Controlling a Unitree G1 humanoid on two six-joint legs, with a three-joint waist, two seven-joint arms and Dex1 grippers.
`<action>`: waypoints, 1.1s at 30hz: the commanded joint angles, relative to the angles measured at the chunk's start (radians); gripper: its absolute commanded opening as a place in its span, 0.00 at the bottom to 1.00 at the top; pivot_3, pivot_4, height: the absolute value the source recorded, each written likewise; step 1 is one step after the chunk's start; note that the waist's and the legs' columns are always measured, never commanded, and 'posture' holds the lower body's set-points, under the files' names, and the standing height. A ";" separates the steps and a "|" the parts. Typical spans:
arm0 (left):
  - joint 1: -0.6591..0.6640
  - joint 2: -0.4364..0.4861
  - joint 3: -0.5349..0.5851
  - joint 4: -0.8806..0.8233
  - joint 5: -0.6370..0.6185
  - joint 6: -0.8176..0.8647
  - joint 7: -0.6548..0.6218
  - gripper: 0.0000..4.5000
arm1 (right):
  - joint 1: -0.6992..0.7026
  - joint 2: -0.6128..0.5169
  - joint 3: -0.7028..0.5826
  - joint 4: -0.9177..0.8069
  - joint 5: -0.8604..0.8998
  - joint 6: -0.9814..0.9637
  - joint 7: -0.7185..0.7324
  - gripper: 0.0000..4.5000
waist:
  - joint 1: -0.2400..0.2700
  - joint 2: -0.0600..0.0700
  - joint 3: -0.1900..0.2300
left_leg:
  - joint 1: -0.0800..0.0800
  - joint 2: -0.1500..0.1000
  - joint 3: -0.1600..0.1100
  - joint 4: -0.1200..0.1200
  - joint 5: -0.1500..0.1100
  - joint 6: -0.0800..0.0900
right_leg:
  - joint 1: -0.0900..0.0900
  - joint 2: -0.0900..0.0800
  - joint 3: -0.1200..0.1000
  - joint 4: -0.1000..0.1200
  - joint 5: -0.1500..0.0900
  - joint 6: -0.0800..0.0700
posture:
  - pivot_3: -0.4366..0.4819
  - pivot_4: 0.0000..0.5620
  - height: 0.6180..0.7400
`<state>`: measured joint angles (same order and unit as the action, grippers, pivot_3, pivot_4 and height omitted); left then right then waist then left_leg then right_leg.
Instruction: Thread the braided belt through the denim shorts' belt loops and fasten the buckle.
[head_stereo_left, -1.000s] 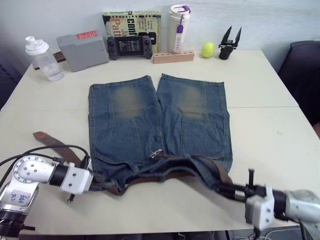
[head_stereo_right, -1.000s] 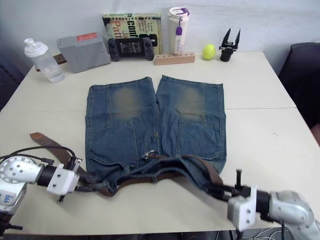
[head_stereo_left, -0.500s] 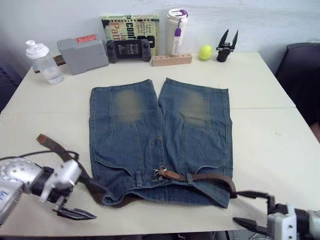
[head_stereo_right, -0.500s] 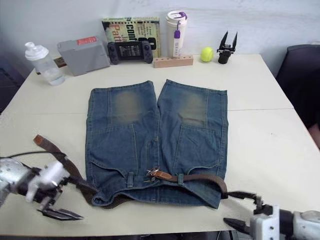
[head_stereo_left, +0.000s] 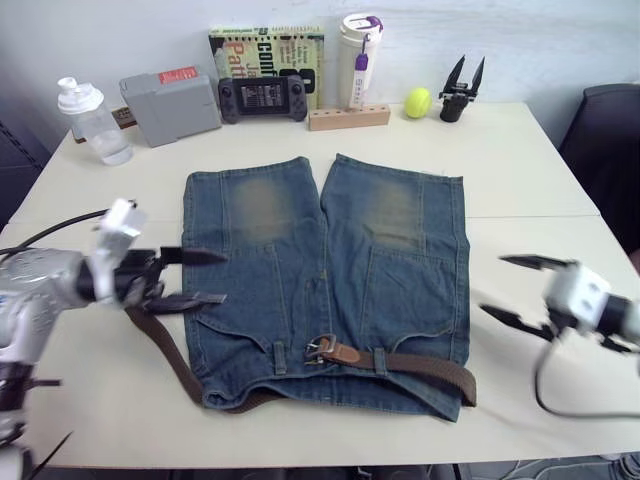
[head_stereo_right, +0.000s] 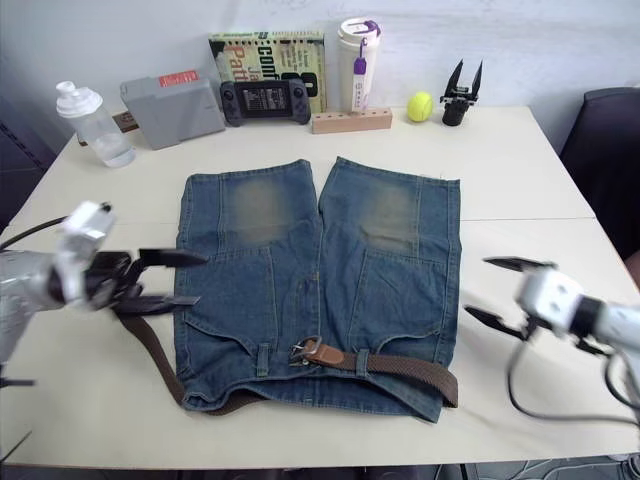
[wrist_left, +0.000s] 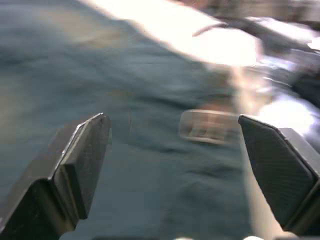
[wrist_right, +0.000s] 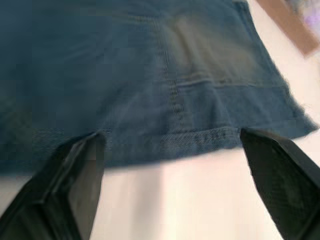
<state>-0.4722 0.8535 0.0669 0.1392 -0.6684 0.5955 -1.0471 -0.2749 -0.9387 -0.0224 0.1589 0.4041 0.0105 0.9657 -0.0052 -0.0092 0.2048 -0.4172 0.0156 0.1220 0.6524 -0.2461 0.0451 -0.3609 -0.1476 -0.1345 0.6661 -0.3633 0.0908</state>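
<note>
The denim shorts (head_stereo_left: 325, 270) lie flat on the table (head_stereo_left: 520, 180), waistband toward me. The braided belt (head_stereo_left: 425, 364) runs along the waistband under belt loops (head_stereo_left: 280, 357), and its left part bows out onto the table (head_stereo_left: 160, 345). The silver buckle (head_stereo_left: 319, 349) sits at the middle front with the belt's tan leather beside it. My left gripper (head_stereo_left: 206, 277) hovers open over the shorts' left edge, holding nothing. My right gripper (head_stereo_left: 510, 288) is open, just right of the shorts and apart from them. In the right wrist view the open fingers (wrist_right: 75, 190) frame the shorts' right side edge.
Along the table's back edge stand a water bottle (head_stereo_left: 90, 120), a grey box (head_stereo_left: 170, 100), a game controller (head_stereo_left: 264, 97), a book (head_stereo_left: 265, 45), a tumbler (head_stereo_left: 360, 55), a wooden block (head_stereo_left: 348, 117), a tennis ball (head_stereo_left: 417, 101) and a spare black gripper (head_stereo_left: 460, 90). A dark chair (head_stereo_left: 610, 150) is at the right.
Both grippers have opened and let go of the waistband, which dropped flat. Both arms have since lifted and moved away from the near edge to the shorts' sides.
</note>
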 joint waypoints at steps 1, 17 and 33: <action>-0.060 -0.061 -0.084 0.031 0.189 0.008 0.195 1.00 | -0.201 0.087 0.071 0.006 0.007 0.291 -0.036 1.00 | -0.001 -0.002 0.000 | -0.006 0.000 -0.001 0.001 0.001 -0.001 | -0.004 0.000 -0.001 0.001 0.000 0.000 | 0.48 0.27 0.62; -0.073 -0.112 -0.258 0.088 0.457 0.033 0.282 0.87 | -0.426 0.251 0.344 0.188 -0.221 0.653 -0.029 0.89 | 0.001 -0.001 -0.002 | -0.020 -0.004 0.001 0.012 0.003 0.003 | -0.014 -0.002 -0.001 0.007 0.002 0.003 | 0.48 0.27 0.62; -0.007 -0.165 -0.049 -0.137 0.283 0.246 0.305 0.01 | -0.403 0.266 0.272 -0.021 -0.194 0.604 0.016 0.00 | -0.003 -0.006 -0.027 | -0.004 -0.001 0.000 0.007 -0.010 -0.006 | 0.001 -0.001 -0.001 -0.004 0.001 0.003 | 0.48 0.27 0.62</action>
<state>-0.4805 0.7253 -0.0515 0.0672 -0.3215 0.7647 -0.7832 -0.6458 -0.6962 0.2671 0.1580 0.2038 0.6387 0.9736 -0.0079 -0.0155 0.1775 -0.4216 0.0146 0.1226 0.6592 -0.2561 0.0392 -0.3606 -0.1483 -0.1352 0.6620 -0.3622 0.0933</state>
